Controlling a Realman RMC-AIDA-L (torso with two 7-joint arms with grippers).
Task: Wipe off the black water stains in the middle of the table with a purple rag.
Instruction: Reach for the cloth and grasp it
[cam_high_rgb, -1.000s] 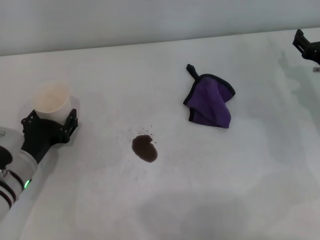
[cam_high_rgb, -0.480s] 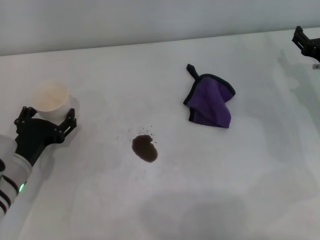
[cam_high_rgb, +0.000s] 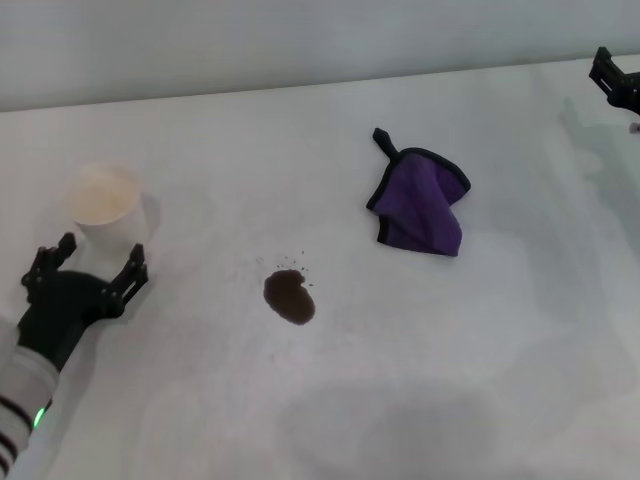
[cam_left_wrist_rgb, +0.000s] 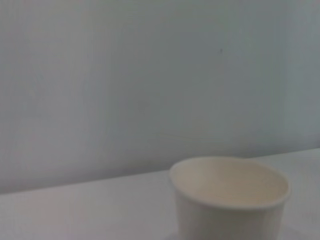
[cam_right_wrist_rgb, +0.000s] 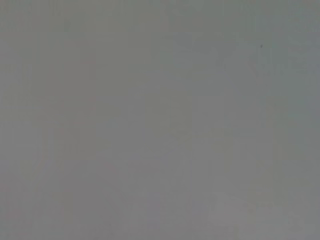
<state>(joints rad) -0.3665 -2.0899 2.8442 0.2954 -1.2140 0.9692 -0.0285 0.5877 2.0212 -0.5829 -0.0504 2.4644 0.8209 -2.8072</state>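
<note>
A white desk (cam_high_rgb: 420, 380) is seen from above, with a small dark brown-black stain (cam_high_rgb: 289, 296) near its middle, ringed by tiny specks, and a folded purple rag (cam_high_rgb: 421, 202) with black edging lying flat at about two o'clock from the stain, well apart from it, its loop tab pointing toward eleven o'clock. At about nine o'clock from the stain the left end effector (cam_high_rgb: 85, 275) is held with its fingers spread apart and empty, just beside a white paper cup (cam_high_rgb: 104, 203) that stands upright at its twelve o'clock. The right end effector (cam_high_rgb: 618, 80) is partly seen at the far right edge, at about two o'clock from the rag, and its fingers are apart.
</note>
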